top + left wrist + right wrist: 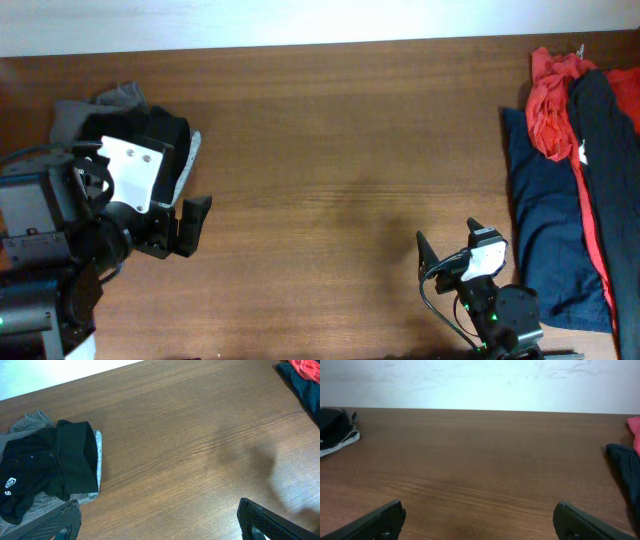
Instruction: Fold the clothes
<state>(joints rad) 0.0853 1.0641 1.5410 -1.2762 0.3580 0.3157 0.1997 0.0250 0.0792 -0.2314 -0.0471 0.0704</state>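
Note:
The black T-shirt point(50, 465) lies folded in a bundle on top of a grey garment with pale lining point(97, 455) at the table's back left. A small white logo shows on it at the left. In the overhead view the shirt point(168, 132) is partly hidden by my left wrist. It also shows far left in the right wrist view point(332, 424). My left gripper point(190, 225) is open and empty over bare wood, in front of and to the right of the bundle; its fingers frame the left wrist view point(160, 527). My right gripper point(445, 245) is open and empty near the front edge point(480, 522).
A pile of red point(550, 100), navy point(545, 230) and long black point(610, 150) garments lies along the right edge of the wooden table point(340, 150). The navy garment's edge shows in the right wrist view point(622, 462). A white wall runs behind the table.

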